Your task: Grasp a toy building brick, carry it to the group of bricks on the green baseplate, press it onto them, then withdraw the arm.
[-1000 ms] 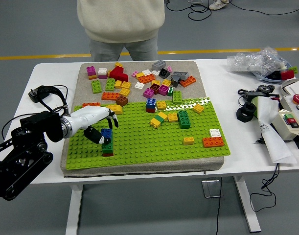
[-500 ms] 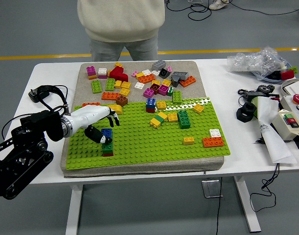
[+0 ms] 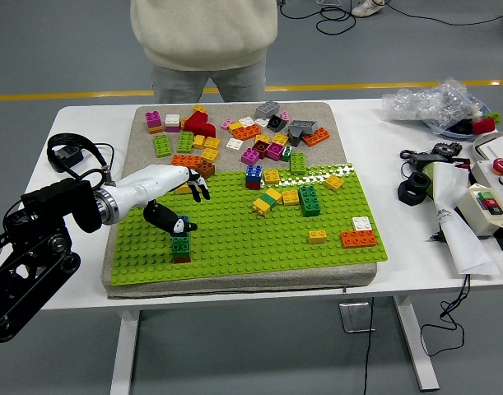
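Observation:
My left hand (image 3: 190,206) hovers over the left part of the green baseplate (image 3: 259,243), white fingers (image 3: 195,183) spread and held up. Its black thumb (image 3: 165,220) points down to the right and ends just above a small stack with a green brick (image 3: 181,246) on a brown one. The thumb covers the stack's top, but parts of a blue brick show around it. Nothing shows in the hand's grasp. Further bricks stand on the plate: a blue and red one (image 3: 253,176), a tall green one (image 3: 309,200), an orange one (image 3: 358,239).
Several loose bricks (image 3: 235,136) lie on the grey mat behind the plate. A person (image 3: 203,33) stands at the far side, hands out of view. A control box (image 3: 490,202), black parts (image 3: 416,189) and a plastic bag (image 3: 432,103) sit at the right. A black cable (image 3: 70,152) lies at the left.
My left hand has risen and moved slightly to the right over the stack. The blue brick seen on the stack's top before still partly shows now.

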Action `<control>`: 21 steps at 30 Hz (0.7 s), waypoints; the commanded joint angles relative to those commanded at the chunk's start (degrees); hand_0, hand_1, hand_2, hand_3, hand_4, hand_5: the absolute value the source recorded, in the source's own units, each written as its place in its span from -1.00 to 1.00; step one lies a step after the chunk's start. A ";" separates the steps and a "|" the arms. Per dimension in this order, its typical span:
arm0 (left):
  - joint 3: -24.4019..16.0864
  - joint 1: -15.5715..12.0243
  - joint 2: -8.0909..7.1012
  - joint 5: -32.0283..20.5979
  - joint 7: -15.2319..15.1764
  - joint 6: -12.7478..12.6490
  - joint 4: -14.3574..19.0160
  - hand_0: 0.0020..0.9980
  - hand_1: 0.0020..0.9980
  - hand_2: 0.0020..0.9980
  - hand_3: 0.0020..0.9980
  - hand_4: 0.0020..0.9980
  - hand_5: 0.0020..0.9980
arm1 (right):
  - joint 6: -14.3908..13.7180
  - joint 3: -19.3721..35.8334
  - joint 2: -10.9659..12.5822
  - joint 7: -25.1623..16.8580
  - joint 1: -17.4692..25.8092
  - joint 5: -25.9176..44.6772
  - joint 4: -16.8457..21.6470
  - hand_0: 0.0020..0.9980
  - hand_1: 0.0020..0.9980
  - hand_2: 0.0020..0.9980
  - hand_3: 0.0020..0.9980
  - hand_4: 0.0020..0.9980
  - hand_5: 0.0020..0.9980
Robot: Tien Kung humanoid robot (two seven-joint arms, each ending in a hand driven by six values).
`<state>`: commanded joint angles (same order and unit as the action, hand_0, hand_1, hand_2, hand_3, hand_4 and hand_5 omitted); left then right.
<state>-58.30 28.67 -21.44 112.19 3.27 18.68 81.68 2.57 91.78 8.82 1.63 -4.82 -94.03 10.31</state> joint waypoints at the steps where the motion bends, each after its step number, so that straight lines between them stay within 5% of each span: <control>1: -0.82 -0.55 -0.21 0.40 0.23 -0.13 0.73 0.93 0.70 0.44 0.29 0.92 -0.48 | -0.02 -0.02 0.02 0.01 0.06 0.06 0.00 0.54 0.38 0.48 0.52 1.00 0.53; 4: -1.93 -1.46 -0.62 0.90 0.50 -0.28 1.52 0.93 0.70 0.44 0.29 0.92 -0.48 | -0.01 -0.03 0.05 0.01 0.12 0.08 0.00 0.54 0.38 0.48 0.52 1.00 0.53; 5: -2.26 -1.81 -0.84 1.00 0.55 -0.29 1.68 1.00 0.99 0.63 0.29 1.00 -0.14 | 0.00 -0.04 0.06 0.01 0.14 0.08 0.00 0.54 0.38 0.48 0.52 1.00 0.53; 10: -3.17 -4.31 -2.00 2.60 0.77 -0.59 1.69 1.00 0.99 0.63 0.29 1.00 -0.14 | 0.02 -0.10 0.03 0.01 0.24 0.00 0.00 0.54 0.38 0.48 0.52 1.00 0.53; 11: -3.19 -4.49 -2.04 3.00 0.81 -0.61 1.59 1.00 1.00 0.76 0.27 1.00 -0.02 | 0.02 -0.08 0.02 0.02 0.23 -0.03 0.00 0.54 0.37 0.48 0.52 1.00 0.53; 21: -2.47 -5.60 -1.75 5.22 0.81 -0.28 -0.09 1.00 1.00 0.83 0.24 1.00 0.02 | 0.06 -0.25 -0.10 0.03 0.25 -0.12 0.00 0.54 0.37 0.48 0.52 1.00 0.53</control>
<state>-60.76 23.07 -23.19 117.41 4.09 18.40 81.60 2.64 91.54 8.73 1.66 -4.57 -94.15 10.31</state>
